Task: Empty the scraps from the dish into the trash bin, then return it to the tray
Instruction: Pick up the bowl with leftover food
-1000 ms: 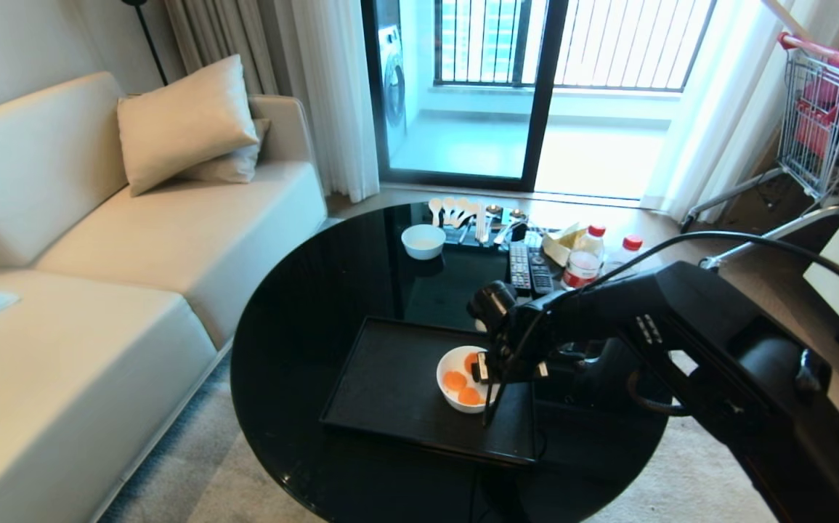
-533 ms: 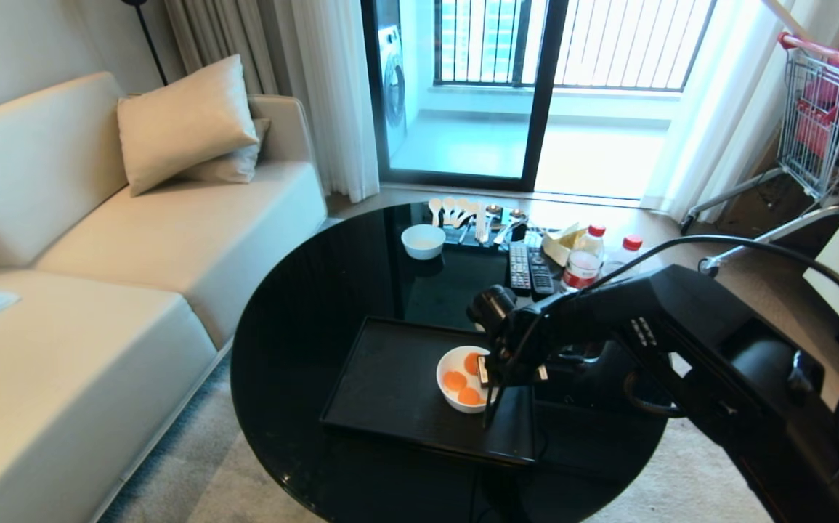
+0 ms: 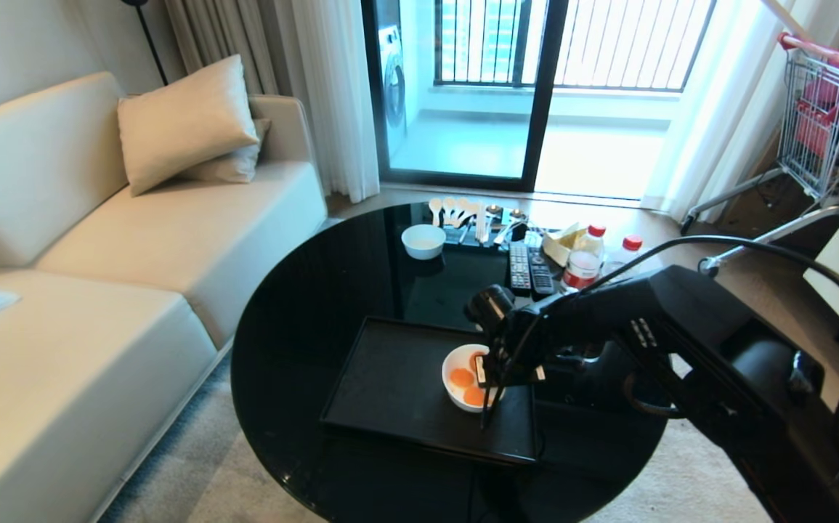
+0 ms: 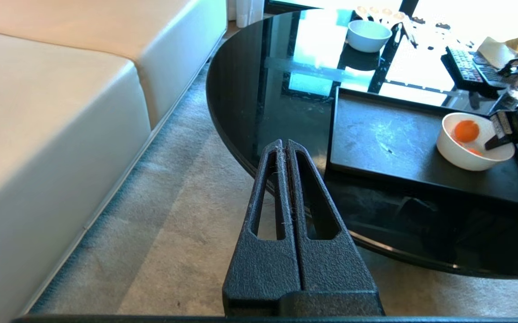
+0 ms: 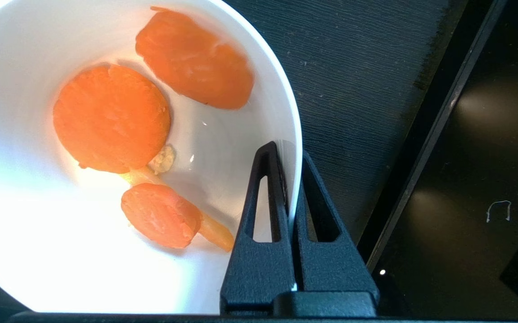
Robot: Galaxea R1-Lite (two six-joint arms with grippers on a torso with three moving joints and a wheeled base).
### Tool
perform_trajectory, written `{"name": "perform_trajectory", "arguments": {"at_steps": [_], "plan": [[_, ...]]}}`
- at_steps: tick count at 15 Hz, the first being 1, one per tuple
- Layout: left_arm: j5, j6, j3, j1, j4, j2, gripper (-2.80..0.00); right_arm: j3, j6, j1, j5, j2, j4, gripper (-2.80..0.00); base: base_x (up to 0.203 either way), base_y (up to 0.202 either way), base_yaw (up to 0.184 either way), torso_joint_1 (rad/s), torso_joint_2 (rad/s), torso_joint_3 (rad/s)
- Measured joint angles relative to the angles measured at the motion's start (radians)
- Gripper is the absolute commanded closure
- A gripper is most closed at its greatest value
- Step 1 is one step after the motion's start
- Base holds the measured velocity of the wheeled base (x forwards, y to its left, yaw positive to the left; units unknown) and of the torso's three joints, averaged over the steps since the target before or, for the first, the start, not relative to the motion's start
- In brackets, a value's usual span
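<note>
I see one round black tabletop carrying one black tray. My right gripper sits over the tray's right part, pinched shut on the rim of the one white dish, one finger inside the wall, one outside. Three orange carrot scraps lie in the dish, just beside the inner finger. The tray's raised edge runs close past the outer finger. Beyond the gripper stand a second white bowl, two remotes and two bottles. My left gripper hangs closed above carpet, off the table's edge.

bowls: 2; carrot slices: 3; bottles: 2; remotes: 2; tray: 1
</note>
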Motion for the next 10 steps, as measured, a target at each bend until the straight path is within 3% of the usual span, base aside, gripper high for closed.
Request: {"name": "perform_trajectory", "arguments": {"at_steps": [10], "plan": [[0.000, 0.000, 0.000, 0.000, 0.000, 0.000, 0.00, 0.007, 0.042, -0.010, 0.000, -0.041, 0.025, 0.00, 0.000, 0.000, 0.000, 0.000, 0.00, 0.000]]}}
